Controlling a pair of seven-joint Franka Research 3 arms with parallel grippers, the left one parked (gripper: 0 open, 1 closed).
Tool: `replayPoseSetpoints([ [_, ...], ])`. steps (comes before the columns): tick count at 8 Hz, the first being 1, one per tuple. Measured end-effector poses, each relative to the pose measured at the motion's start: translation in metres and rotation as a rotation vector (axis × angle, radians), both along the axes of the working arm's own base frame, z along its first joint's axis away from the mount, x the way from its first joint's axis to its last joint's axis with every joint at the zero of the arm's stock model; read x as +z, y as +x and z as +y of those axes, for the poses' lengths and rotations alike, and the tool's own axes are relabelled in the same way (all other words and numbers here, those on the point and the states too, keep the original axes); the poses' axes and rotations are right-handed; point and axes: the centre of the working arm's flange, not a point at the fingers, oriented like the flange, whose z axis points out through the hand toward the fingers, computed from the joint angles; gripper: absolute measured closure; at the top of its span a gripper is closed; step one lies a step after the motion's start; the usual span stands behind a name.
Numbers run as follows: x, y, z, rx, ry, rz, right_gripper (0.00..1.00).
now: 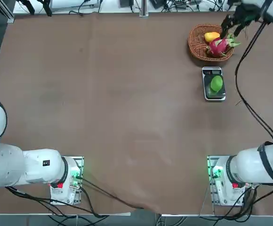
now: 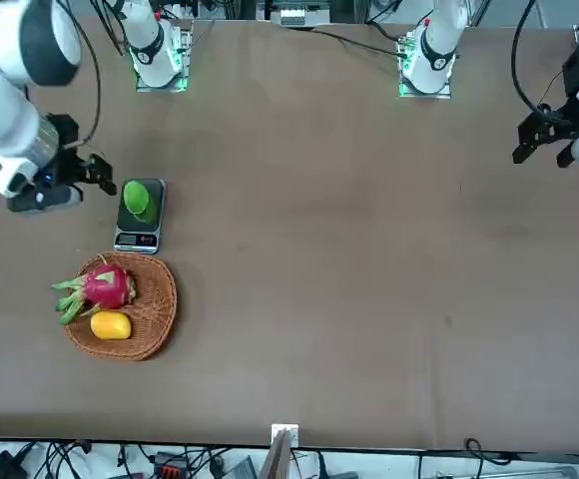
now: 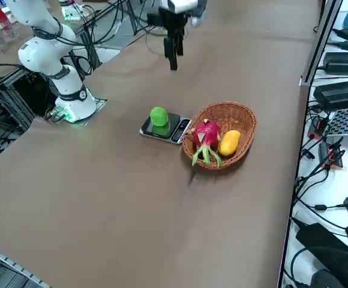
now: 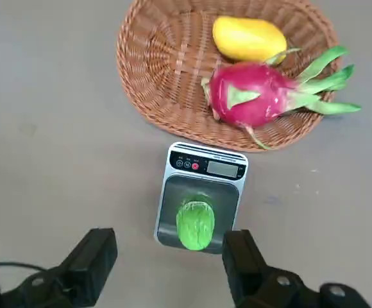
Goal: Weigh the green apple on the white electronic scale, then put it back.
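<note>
Looking down on your brown desk [image 1: 117,117], you find a wicker basket [image 4: 154,77] holding a pink dragon fruit [image 4: 250,96] and a yellow-orange fruit [image 4: 247,38]. Just beside it, the white electronic scale [image 4: 202,170] carries the green apple [image 4: 195,224] on its platform. Your right gripper [image 4: 170,260] hangs above, fingers spread, empty.

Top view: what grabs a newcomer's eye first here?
The small bright green apple sitting on the dark platform of the white electronic scale, on the brown table on the working arm's side. Just beyond it, the round woven wicker basket holds a pink dragon fruit and a yellow-orange fruit. The right arm's tool hangs open above the scale, empty.
</note>
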Motion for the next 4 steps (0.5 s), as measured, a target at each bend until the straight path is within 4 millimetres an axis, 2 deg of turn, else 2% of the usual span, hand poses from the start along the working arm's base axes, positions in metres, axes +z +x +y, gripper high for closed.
replayPoseSetpoints([
  [2,0.033,0.0,0.0,0.002,0.001,-0.009,0.0],
  [4,0.06,-0.009,0.001,0.003,0.001,-0.04,0.0],
])
